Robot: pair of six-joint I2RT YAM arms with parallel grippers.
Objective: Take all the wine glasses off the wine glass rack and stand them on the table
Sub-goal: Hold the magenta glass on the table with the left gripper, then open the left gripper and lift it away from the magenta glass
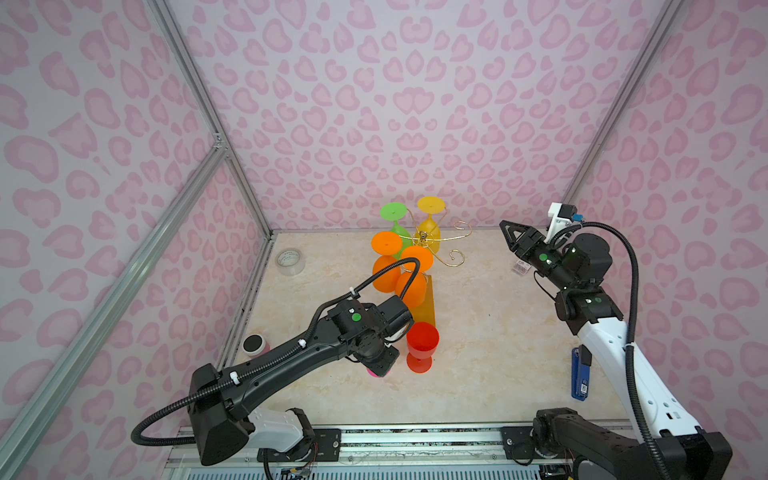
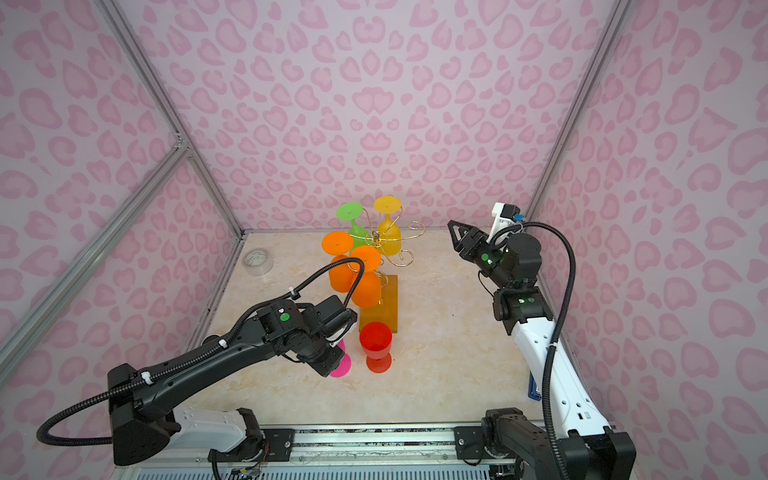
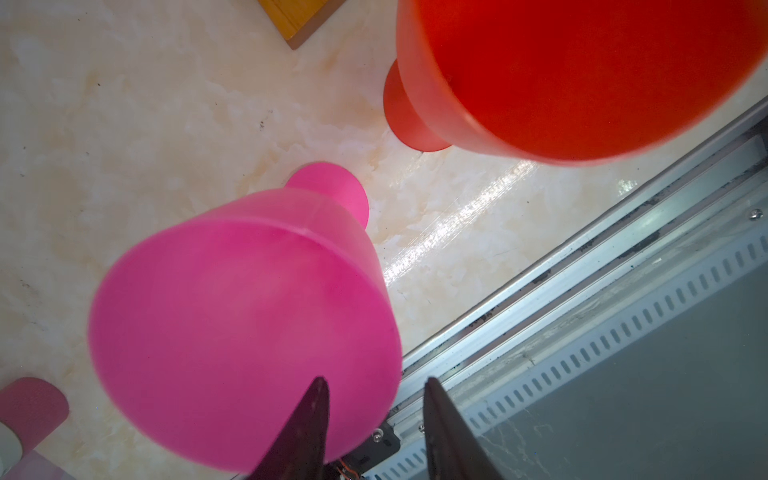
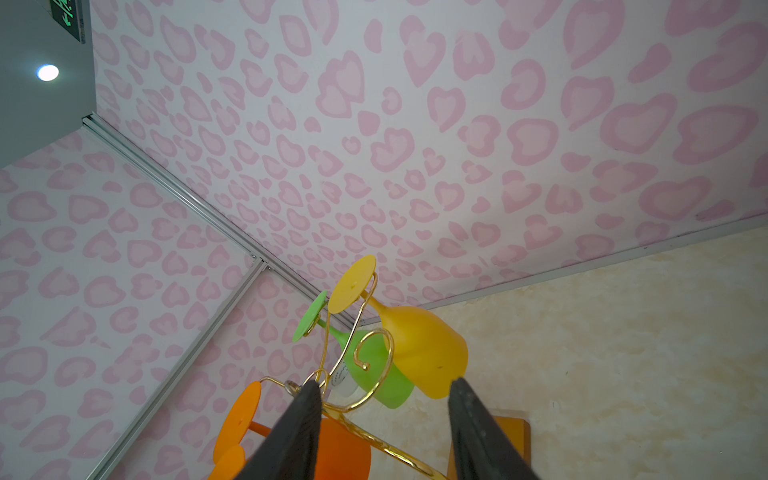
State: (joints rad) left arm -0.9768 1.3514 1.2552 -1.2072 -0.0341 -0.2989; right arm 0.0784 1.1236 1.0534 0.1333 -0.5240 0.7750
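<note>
Right now your left gripper [image 3: 374, 382] hangs over the pink wine glass [image 3: 245, 332], its fingers parted astride the rim and clamping nothing. That glass stands upright on the table [image 1: 478, 353], just beside the red wine glass [image 1: 422, 343]. The wine glass rack [image 1: 423, 237] stands at back centre, with the green glass [image 1: 394, 212], yellow glass [image 1: 431, 205] and two orange glasses [image 1: 386, 243] hanging on it upside down. Your right gripper [image 1: 506, 229] hovers nearby, jaws apart and empty.

The wine glass rack [image 1: 429, 305] stands at the back of the table [image 1: 498, 332]. Before its base stand the right-hand glass [image 1: 422, 344] and, under my left gripper [image 3: 374, 381], the left-hand glass [image 3: 245, 332].
</note>
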